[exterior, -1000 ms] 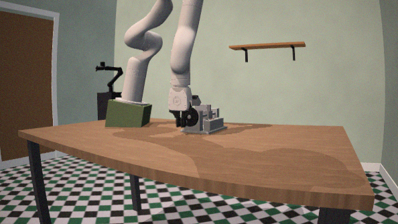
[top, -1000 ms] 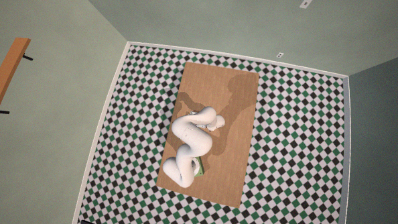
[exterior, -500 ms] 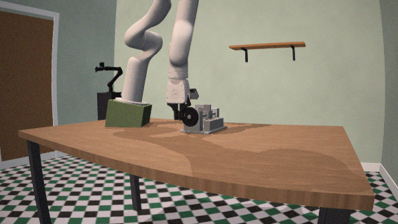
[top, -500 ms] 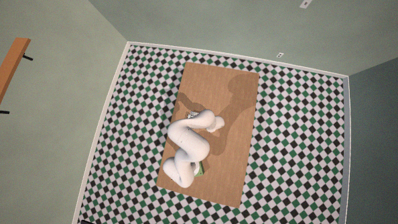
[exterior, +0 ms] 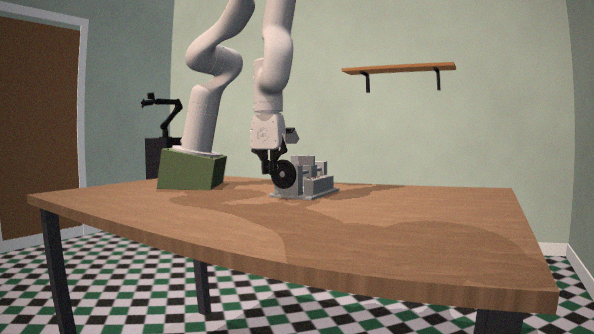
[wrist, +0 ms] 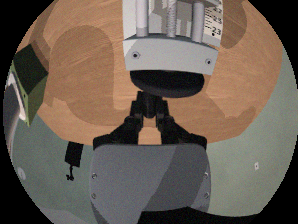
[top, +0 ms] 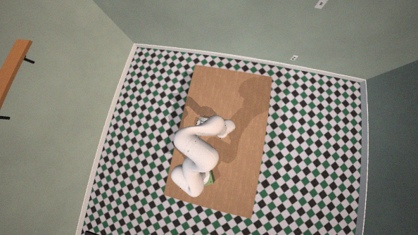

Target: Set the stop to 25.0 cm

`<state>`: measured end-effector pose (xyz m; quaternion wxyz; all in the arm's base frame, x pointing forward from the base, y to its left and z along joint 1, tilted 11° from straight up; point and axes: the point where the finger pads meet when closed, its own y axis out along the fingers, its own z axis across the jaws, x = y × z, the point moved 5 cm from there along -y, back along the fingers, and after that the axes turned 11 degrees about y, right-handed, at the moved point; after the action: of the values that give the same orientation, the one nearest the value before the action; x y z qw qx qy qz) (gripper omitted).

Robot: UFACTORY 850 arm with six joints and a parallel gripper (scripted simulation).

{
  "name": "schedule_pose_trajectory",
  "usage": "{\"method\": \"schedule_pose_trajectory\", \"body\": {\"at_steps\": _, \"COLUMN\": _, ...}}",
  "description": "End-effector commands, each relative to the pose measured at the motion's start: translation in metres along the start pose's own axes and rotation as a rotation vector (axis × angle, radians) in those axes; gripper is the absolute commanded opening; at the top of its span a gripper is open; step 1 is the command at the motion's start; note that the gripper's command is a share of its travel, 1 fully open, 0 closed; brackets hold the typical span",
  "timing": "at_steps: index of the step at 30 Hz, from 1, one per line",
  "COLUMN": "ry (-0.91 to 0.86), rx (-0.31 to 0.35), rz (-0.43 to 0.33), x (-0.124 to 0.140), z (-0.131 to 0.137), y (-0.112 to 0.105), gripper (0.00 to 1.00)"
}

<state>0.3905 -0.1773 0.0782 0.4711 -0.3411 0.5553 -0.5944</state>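
Observation:
A small grey stop mechanism (exterior: 307, 178) stands on the wooden table, with a black handwheel (exterior: 284, 174) on its near end. In the wrist view the grey body (wrist: 172, 26) shows rails, a lead screw and a ruler scale (wrist: 213, 22) on its right side; the marks are too small to read. My gripper (exterior: 270, 164) comes down from above and is shut on the handwheel (wrist: 165, 83), its black fingers meeting at the wheel's rim. From overhead the arm hides most of the mechanism (top: 202, 120).
The arm's green base block (exterior: 190, 168) stands on the table left of the mechanism. A black stand (exterior: 161, 132) is behind the table at the left. A wall shelf (exterior: 398, 68) hangs far behind.

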Motion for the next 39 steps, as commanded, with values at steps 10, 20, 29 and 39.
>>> {"method": "schedule_pose_trajectory", "body": {"at_steps": 10, "ry": 0.0, "rx": -0.006, "rz": 0.005, "x": -0.003, "z": 0.016, "y": -0.008, "gripper": 0.06}}
{"method": "schedule_pose_trajectory", "body": {"at_steps": 20, "ry": 0.0, "rx": -0.006, "rz": 0.005, "x": -0.005, "z": 0.03, "y": -0.008, "gripper": 0.06}}
{"method": "schedule_pose_trajectory", "body": {"at_steps": 29, "ry": 0.0, "rx": -0.006, "rz": 0.005, "x": -0.009, "z": 0.05, "y": 0.014, "gripper": 0.06}}
{"method": "schedule_pose_trajectory", "body": {"at_steps": 39, "ry": 0.0, "rx": -0.006, "rz": 0.005, "x": -0.009, "z": 0.049, "y": 0.032, "gripper": 0.06}}
